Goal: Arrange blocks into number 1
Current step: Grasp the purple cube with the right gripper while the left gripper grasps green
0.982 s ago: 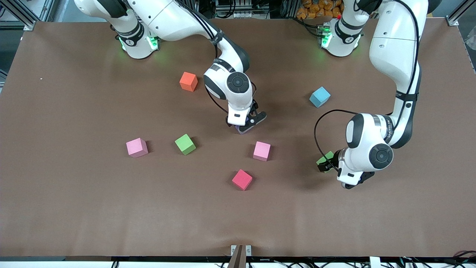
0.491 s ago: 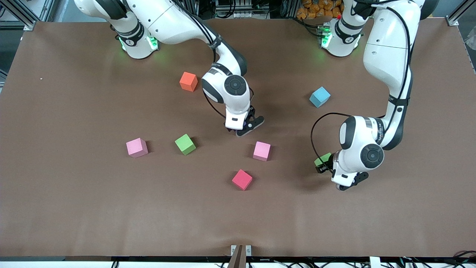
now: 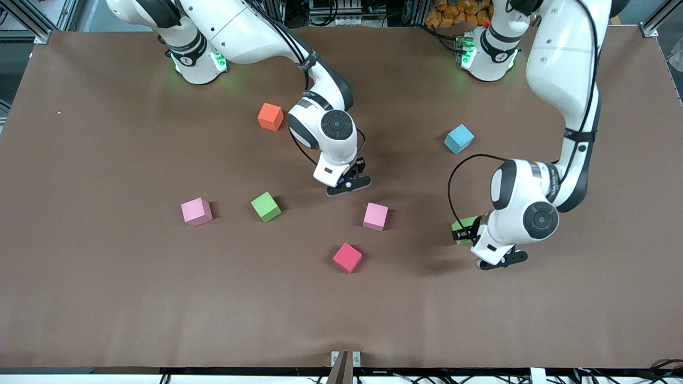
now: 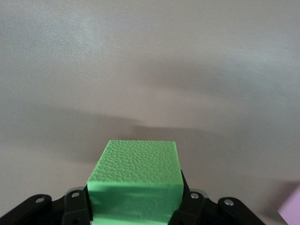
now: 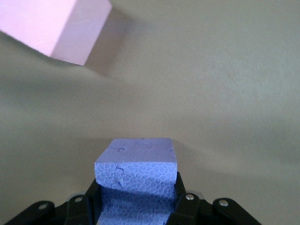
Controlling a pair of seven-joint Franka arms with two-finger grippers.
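Observation:
My right gripper (image 3: 344,184) is shut on the purple block (image 5: 136,169) and holds it just above the table, over the bare spot beside a pink block (image 3: 375,216). That pink block (image 5: 52,27) also shows in the right wrist view. My left gripper (image 3: 466,233) is shut on a green block (image 3: 462,226) toward the left arm's end, and the green block (image 4: 136,180) fills the space between its fingers. On the table lie an orange block (image 3: 270,117), a light blue block (image 3: 459,138), a second green block (image 3: 265,206), a second pink block (image 3: 196,211) and a red block (image 3: 347,257).
The brown table mat (image 3: 133,298) stretches wide around the blocks. The arm bases with green lights (image 3: 198,64) stand along the edge farthest from the front camera. A small bracket (image 3: 345,360) sits at the nearest edge.
Both grippers have shut on their blocks, the right on the purple one and the left on the green one. The left has risen slightly, and the right hand has come down a little.

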